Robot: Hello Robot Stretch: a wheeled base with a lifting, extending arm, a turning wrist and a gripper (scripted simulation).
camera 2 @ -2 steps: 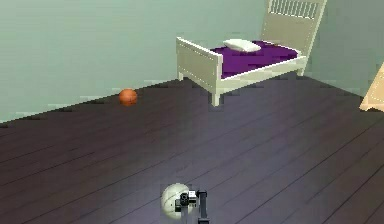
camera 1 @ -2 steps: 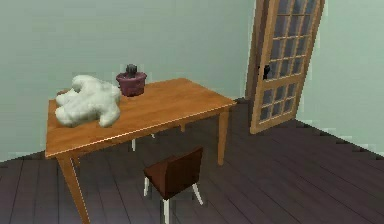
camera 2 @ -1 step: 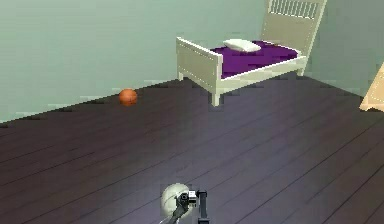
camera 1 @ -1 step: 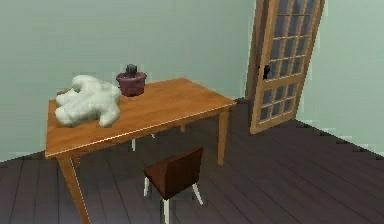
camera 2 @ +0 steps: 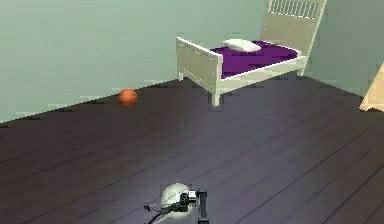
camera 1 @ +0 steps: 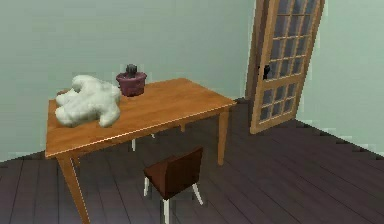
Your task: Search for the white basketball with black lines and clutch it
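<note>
**Grasp step: gripper at whitish ball on the floor**

Search looks done, judging by where things lie. In the arm side view a whitish ball (camera 2: 176, 190) sits at the bottom edge on the dark plank floor (camera 2: 280, 150), and the gripper (camera 2: 165, 208) is right at it, on the end of the arm (camera 2: 203, 211). The ball is round and pale, with lines too small to make out. It is not a basketball. Cannot tell whether the fingers are spread or pressed together, nor whether the gripper holds anything, since the ball is at or behind it.

Next move, as a guess: get the ball between the fingers, then lift to confirm the hold. A round ball may roll off if nudged.

The arm side view also gives an orange ball (camera 2: 128, 97) near the far wall, well apart from the gripper, and a white-framed bed (camera 2: 200, 62) with purple cover and a pillow (camera 2: 240, 45).

The forward view gives other things: a wooden table (camera 1: 170, 100) carrying a white soft toy (camera 1: 88, 100) and a dark potted plant (camera 1: 131, 81), a chair (camera 1: 175, 175) in front, and a glazed door (camera 1: 283, 60) at its right.
</note>
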